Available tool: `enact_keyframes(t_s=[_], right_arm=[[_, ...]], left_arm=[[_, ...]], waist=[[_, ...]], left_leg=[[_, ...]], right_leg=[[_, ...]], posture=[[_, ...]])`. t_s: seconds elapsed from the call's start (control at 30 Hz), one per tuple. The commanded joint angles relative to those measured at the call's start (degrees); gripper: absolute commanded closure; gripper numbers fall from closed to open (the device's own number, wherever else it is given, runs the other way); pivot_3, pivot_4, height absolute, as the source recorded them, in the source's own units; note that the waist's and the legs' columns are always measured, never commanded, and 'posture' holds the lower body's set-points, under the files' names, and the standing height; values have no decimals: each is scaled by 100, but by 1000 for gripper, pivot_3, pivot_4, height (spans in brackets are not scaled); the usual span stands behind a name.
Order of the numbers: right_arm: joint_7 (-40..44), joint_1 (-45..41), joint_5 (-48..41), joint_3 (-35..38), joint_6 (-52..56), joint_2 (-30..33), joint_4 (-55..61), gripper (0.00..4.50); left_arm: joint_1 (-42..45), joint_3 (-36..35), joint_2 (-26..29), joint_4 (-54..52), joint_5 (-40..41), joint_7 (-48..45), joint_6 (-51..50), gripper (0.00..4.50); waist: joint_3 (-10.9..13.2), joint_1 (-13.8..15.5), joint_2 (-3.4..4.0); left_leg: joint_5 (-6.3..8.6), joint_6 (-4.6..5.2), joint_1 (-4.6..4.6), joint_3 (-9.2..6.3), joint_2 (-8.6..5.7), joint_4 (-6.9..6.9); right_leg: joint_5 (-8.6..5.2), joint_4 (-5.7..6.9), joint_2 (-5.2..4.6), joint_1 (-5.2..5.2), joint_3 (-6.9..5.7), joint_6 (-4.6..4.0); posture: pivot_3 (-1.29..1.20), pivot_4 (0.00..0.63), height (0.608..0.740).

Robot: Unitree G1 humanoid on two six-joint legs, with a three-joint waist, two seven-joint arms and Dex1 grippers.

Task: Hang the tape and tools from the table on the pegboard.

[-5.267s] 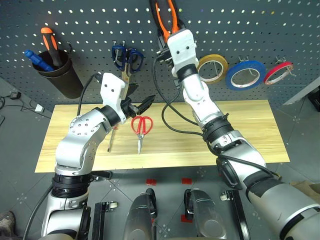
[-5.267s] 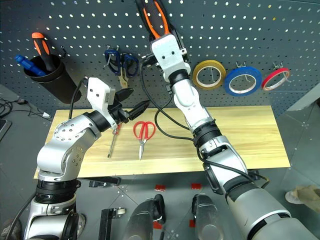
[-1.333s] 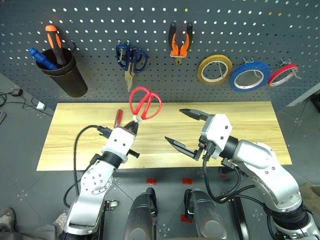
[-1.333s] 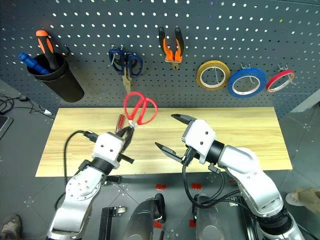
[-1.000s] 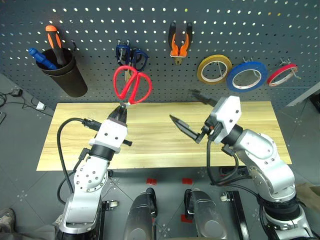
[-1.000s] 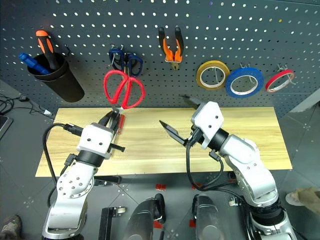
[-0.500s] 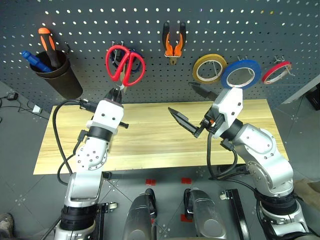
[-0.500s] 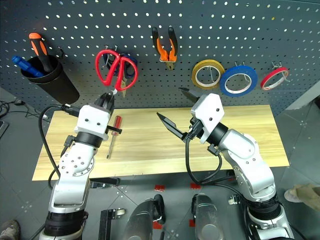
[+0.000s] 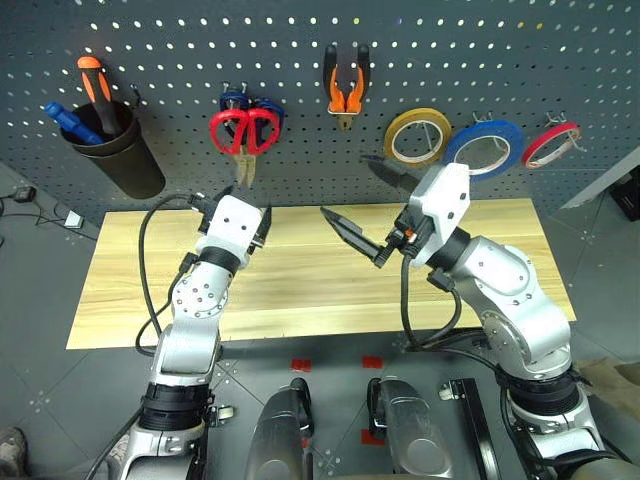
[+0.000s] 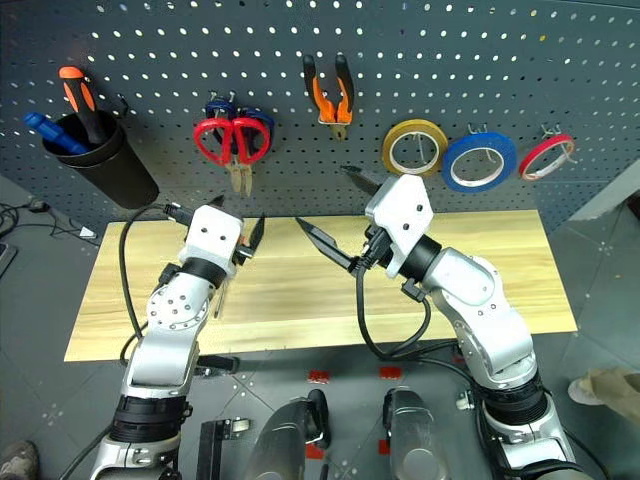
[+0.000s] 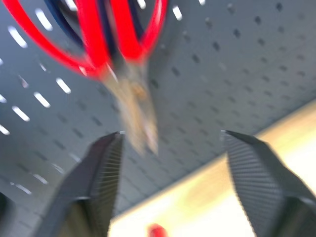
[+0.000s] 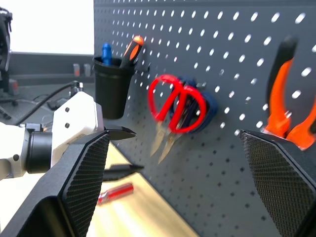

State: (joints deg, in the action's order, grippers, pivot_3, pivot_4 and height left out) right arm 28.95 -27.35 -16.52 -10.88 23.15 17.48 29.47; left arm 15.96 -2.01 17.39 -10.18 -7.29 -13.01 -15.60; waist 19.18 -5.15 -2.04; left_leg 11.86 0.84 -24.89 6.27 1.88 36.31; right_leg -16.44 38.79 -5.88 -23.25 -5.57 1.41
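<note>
Left gripper [image 10: 234, 228] has its fingers spread and empty, just below the red-handled scissors [image 10: 233, 140], which hang on the pegboard [image 9: 180, 60] in front of the blue-handled scissors [image 10: 256, 116], blades down. Right gripper [image 9: 365, 199] is also wide open and empty, hovering over the table [image 9: 320, 290] below the pliers [image 9: 345, 82].

Table: light wood, bare except for one red-handled screwdriver [image 12: 114, 192] lying beside the left arm. Around it is grey floor, with cables at the left.

Board count:
- tape rings, 3: yellow tape [image 9: 418, 137], blue tape [image 9: 484, 147], red tape [image 9: 549, 144], side by side at right
- scissors, 2 pairs on the same hook spot
- pliers, 1, orange-and-black handles up
- black cup [image 9: 124, 153], 1, at left, holding an orange-handled tool [image 9: 98, 84] and a blue-handled tool [image 9: 70, 119]
</note>
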Motion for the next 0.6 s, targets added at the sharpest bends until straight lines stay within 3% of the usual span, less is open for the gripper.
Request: enact_keyframes(t_s=[0.03,0.17,0.37,0.6], right_arm=[[-24,91,-2,-173,230,-22,193,0],[-367,73,181,-426,1081,0,240,0],[-650,-387,163,-581,2154,-235,323,0],[-848,-972,68,-778,3104,-714,255,0]], left_arm=[[-149,-217,-83,152,468,-200,-411,42],[-59,-647,-118,502,1023,-255,-1170,42],[199,-1027,353,1289,1248,-390,-1255,42],[1168,-1457,708,2711,1772,-569,-1944,42]], waist=[[0,0,0],[0,-3,0],[1,1,-1],[24,10,-6]], left_leg=[[0,0,0,0,1,5],[0,0,0,-3,11,34],[1,2,0,-4,14,54],[2,2,-1,-2,16,48]], right_leg=[[0,5,0,0,1,0],[0,26,7,1,1,0],[4,34,9,3,5,-2],[5,26,13,0,7,-4]], posture=[[-242,298,740],[-241,302,740],[-235,344,740],[-231,391,740]])
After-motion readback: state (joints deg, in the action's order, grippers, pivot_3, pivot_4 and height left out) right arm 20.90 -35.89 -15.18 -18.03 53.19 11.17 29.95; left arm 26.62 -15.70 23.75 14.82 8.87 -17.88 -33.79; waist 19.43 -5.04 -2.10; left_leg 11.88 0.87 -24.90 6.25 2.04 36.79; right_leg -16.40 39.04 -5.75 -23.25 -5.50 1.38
